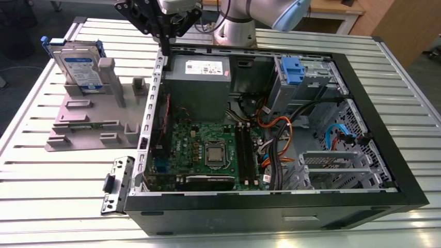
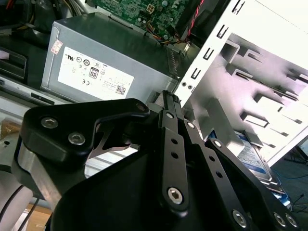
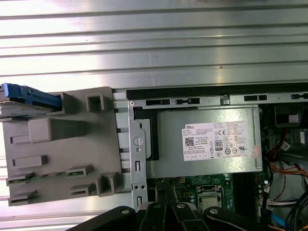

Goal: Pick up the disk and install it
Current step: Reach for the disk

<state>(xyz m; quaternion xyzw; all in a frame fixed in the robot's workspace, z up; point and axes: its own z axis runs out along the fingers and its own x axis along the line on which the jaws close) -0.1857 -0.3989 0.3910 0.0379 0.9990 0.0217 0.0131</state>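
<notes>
The disk [image 1: 77, 64] stands upright in the grey plastic stand [image 1: 90, 116] at the exterior view's left, its white-and-blue label facing outward and a blue bracket round its edges. In the first wrist view the disk [image 3: 26, 100] appears edge-on at the end of the stand [image 3: 62, 144]. My gripper [image 1: 163, 37] hangs above the back left corner of the open computer case [image 1: 276, 206], to the right of the disk and apart from it. In the second wrist view the gripper [image 2: 168, 98] has its black fingers together, holding nothing, and the disk [image 2: 253, 161] peeks out behind them.
A grey metal box with a white sticker [image 1: 196, 77] sits inside the case below the gripper. The motherboard [image 1: 206, 150], cables and a blue-tabbed drive bay [image 1: 293, 70] take up the rest of the case. A slatted metal table [image 1: 55, 191] lies underneath.
</notes>
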